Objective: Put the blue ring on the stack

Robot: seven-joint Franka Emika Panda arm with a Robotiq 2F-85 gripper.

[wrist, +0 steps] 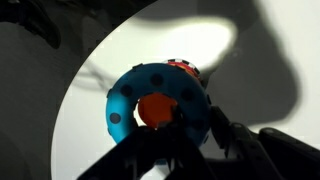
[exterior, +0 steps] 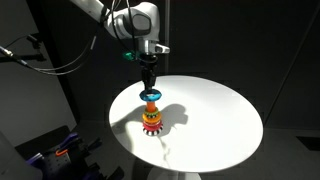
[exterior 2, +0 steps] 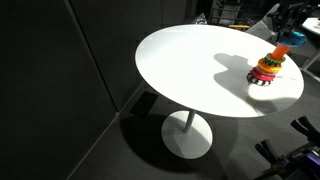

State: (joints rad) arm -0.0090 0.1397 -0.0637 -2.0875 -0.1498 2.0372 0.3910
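The blue ring (wrist: 150, 95) is light blue with dark dots and fills the middle of the wrist view. My gripper (wrist: 185, 130) is shut on its rim. Through the ring's hole I see the orange top of the stack (wrist: 155, 108). In an exterior view the gripper (exterior: 149, 88) holds the ring (exterior: 150, 96) right above the stack (exterior: 152, 120), which has a black-and-white checkered ring at its base. In the other exterior view the stack (exterior 2: 267, 70) stands at the right side of the table with the ring (exterior 2: 281, 52) over it.
The stack stands on a round white table (exterior: 220, 110) with a single pedestal foot (exterior 2: 188, 135). Black curtains surround it. Cables and equipment lie on the floor at the lower left (exterior: 55, 150).
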